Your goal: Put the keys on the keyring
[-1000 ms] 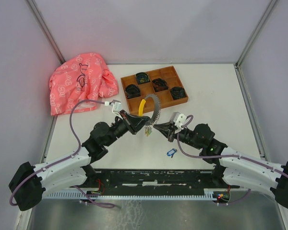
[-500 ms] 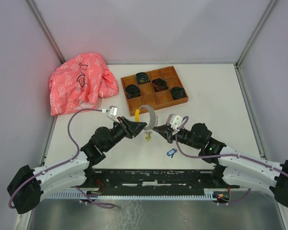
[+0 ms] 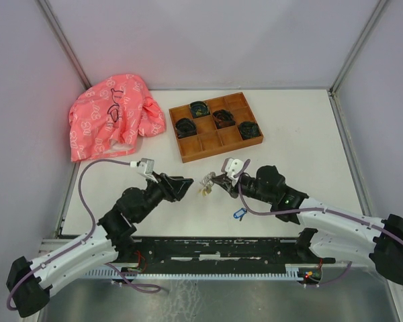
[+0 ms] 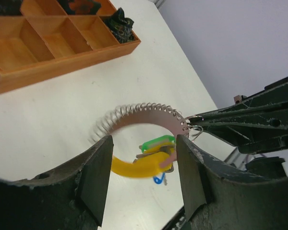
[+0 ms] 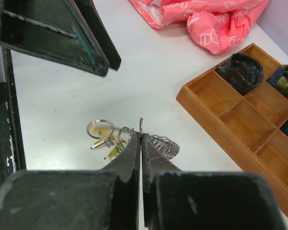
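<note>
Grey metal coil of the keyring (image 4: pixel 149 112) sits a short way in front of the wooden tray (image 3: pixel 200 142), on the robot's side of it. It looks raised off the table, though I can't be sure. The right gripper (image 5: pixel 140 136) has it: fingers pressed tight together w/ the ring's wire nipped btwn the tips. The green tag (image 4: pixel 158 142) and yellow tag (image 4: pixel 132 167) dangle under the ring, along w/ a couple of small split loops.

The left gripper (image 3: pixel 185 186) is in front of the tray too, just left of the ring. Its fingers are spread wide and hold nothing. In the left wrist view the ring and tags show through the gap but lie beyond the tips, not touching them.

The blue key (image 3: pixel 240 214) lies flat on the table, farther from the tray than the ring and off toward the right arm's side, apart from both grippers. So it is not on the ring.

The black-headed key I can't pick out. Some metal bits hang among the tags in the right wrist view, too small to say whether one is a key.

Progress, as I judge it: partway at best. The ring is secured in one gripper and the other is free. At least the blue key is left to do, i.e. pick it up, carry it to the ring and thread it on. Whether the black one is done, can't tell.
</note>
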